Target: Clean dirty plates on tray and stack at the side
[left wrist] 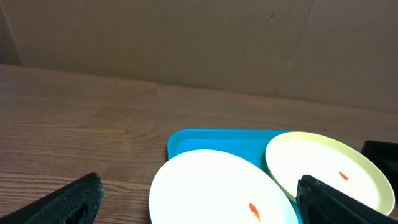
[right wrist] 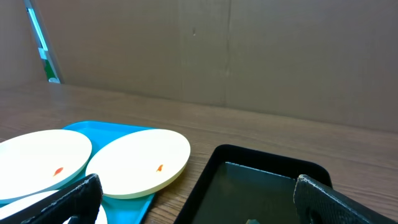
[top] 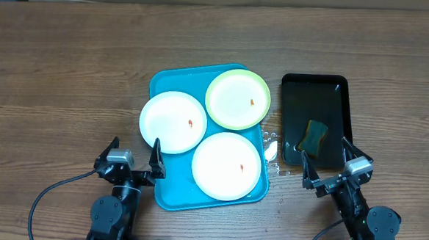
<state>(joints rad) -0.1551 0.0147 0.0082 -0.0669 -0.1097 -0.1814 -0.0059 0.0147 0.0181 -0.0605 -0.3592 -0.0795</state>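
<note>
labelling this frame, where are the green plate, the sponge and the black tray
green plate (top: pixel 233 106), overhead view, bare centre left of its orange speck
sponge (top: pixel 316 136), overhead view, middle of its top face
black tray (top: pixel 311 99), overhead view, bare floor near the far rim

3 plates (top: pixel 173 122) — 2 white, 1 green — 1 blue tray (top: pixel 168 185), 1 black tray (top: pixel 295 102), 1 sponge (top: pixel 316 137).

A white plate (top: pixel 172 122), a second white plate (top: pixel 226 165) and a lime-green plate (top: pixel 238 99), each flecked orange-red, on a turquoise tray (top: pixel 168 197). Beside the turquoise tray are a black tray (top: pixel 297 87) and a green-and-yellow sponge (top: pixel 316 137), on a brown wood-grain counter (top: pixel 70 68).
</note>
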